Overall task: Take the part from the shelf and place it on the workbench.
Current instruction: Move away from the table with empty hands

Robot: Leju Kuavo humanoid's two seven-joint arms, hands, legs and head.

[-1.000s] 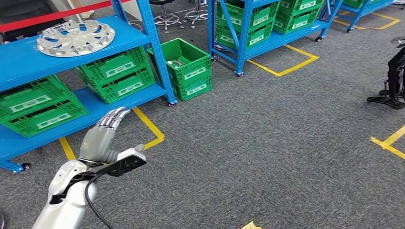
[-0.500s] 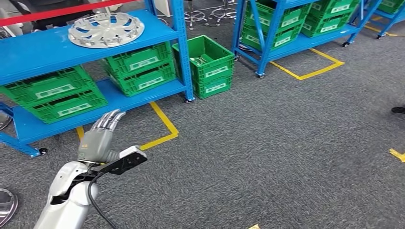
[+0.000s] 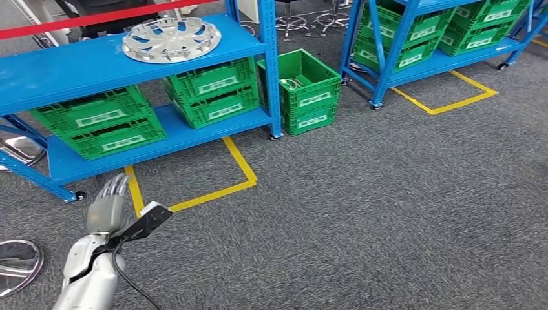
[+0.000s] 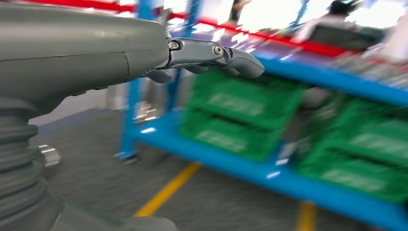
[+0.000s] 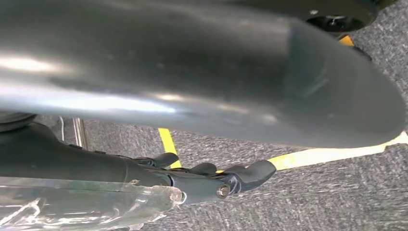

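Left hand [image 3: 108, 205] raised low over grey carpet, fingers slightly curled and close together, holding nothing. Just ahead of it: yellow floor tape [image 3: 194, 194] and the blue shelf [image 3: 77, 64]. Part, a silver wheel cover [image 3: 171, 39], lies flat on the shelf's top level, well ahead and right of the hand. Green crates [image 3: 97, 123] on the lower level, nearer the hand. Right hand [image 5: 211, 180] hangs by a clear plastic piece [image 5: 82, 204]; can't tell if it grips it.
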